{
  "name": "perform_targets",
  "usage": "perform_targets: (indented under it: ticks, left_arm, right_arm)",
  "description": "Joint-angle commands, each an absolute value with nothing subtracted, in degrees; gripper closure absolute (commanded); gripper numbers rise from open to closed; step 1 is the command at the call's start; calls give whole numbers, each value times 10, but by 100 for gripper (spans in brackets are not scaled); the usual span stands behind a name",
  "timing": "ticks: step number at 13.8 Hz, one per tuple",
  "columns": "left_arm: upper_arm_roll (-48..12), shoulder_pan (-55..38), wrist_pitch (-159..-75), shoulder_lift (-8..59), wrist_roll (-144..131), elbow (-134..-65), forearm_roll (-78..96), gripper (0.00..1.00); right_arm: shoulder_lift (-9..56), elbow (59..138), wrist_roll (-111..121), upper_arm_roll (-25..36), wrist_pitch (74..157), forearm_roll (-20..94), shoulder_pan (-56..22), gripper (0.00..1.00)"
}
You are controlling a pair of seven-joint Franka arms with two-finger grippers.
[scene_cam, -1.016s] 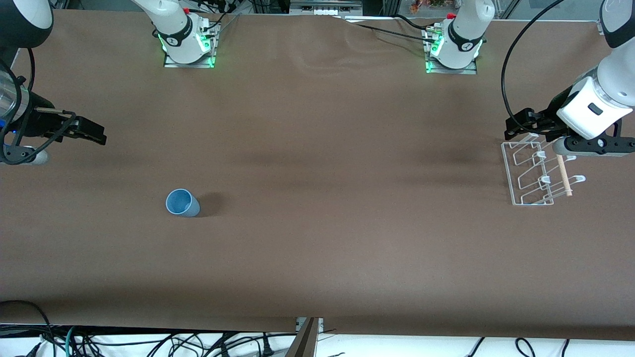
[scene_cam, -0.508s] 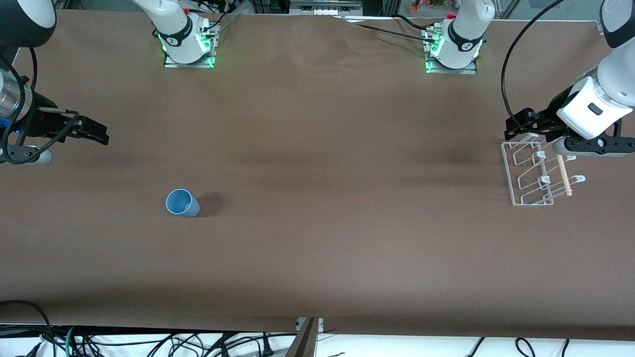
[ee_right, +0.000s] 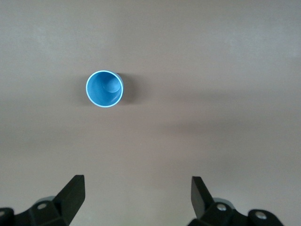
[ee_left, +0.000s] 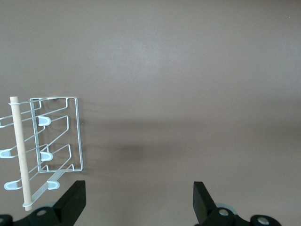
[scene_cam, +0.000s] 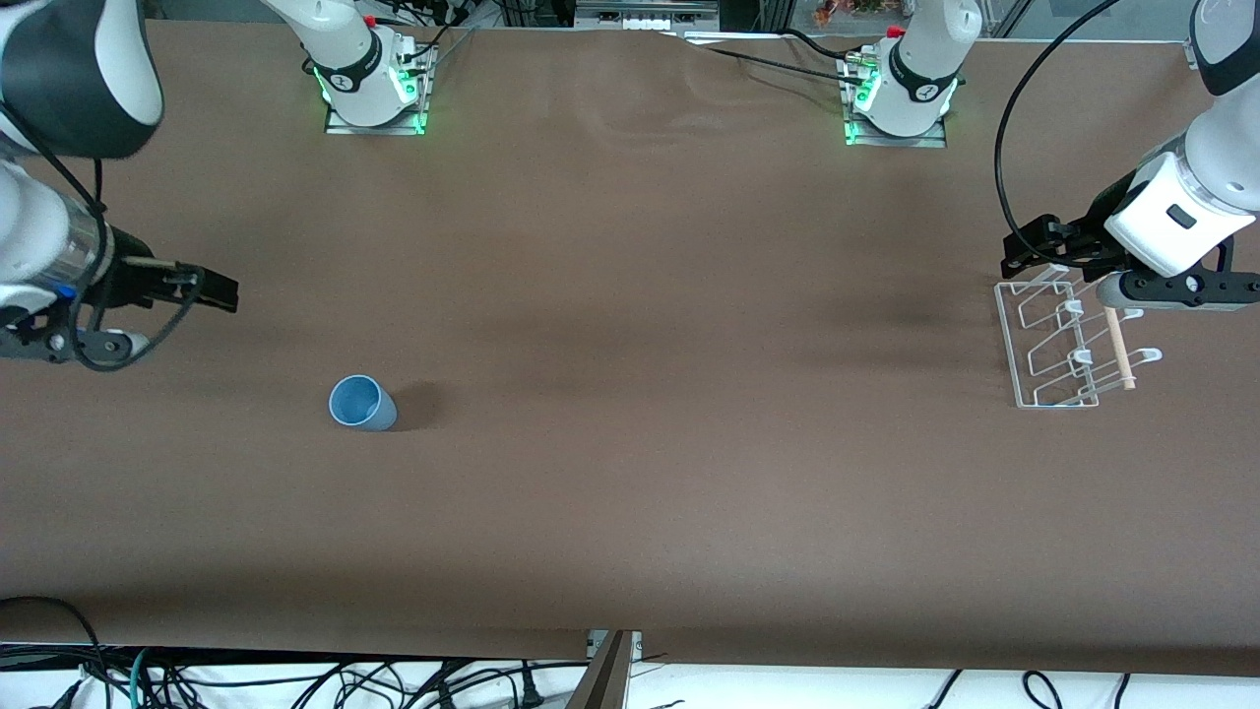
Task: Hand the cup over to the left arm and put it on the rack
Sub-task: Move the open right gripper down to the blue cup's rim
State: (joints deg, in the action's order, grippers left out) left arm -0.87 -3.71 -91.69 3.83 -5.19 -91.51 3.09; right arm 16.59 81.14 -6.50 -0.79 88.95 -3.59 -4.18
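Note:
The light-blue cup (scene_cam: pixel 361 404) stands upright, mouth up, on the brown table toward the right arm's end; it also shows in the right wrist view (ee_right: pixel 104 88). My right gripper (scene_cam: pixel 219 292) is open and empty in the air over bare table, apart from the cup; its jaws stand wide in the right wrist view (ee_right: pixel 136 186). The white wire rack (scene_cam: pixel 1068 345) with its wooden dowel (scene_cam: pixel 1119 347) sits at the left arm's end and shows in the left wrist view (ee_left: pixel 51 141). My left gripper (scene_cam: pixel 1024 254) hangs open and empty over the rack's edge (ee_left: pixel 138 188) and waits.
The two arm bases (scene_cam: pixel 374 98) (scene_cam: pixel 898 108) with green lights stand at the table's edge farthest from the front camera. Loose cables (scene_cam: pixel 295 679) lie below the table's near edge. Brown cloth (scene_cam: pixel 640 394) covers the table between cup and rack.
My right gripper has moved over the table toward the cup, still open. The cup, the rack and the left arm have not moved.

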Motion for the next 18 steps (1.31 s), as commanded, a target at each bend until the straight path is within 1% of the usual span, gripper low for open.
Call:
perform_targets:
  ticks: [1, 4, 9, 12, 15, 18]
  left_arm:
    - [-9, -36, -918, 37, -53, -913, 32, 0]
    - [-9, -36, -917, 38, -53, -913, 32, 0]
    - [-10, -36, -917, 38, -53, -913, 32, 0]
    - [-9, -36, -917, 38, -54, -912, 32, 0]
    - [-10, -36, -916, 37, -54, -913, 32, 0]
    - [-9, -36, -916, 38, -54, -913, 32, 0]
  right_arm:
    - [197, 809, -63, -11, 914, -48, -40, 0]
    - [233, 810, -62, -11, 947, -43, -38, 0]
    - [325, 812, -63, -12, 1055, -12, -41, 0]
    - [366, 813, -62, -12, 1105, 9, -41, 0]
    - [387, 815, -62, -12, 1120, 9, -42, 0]
    - [389, 822, -62, -13, 1119, 9, -43, 0]
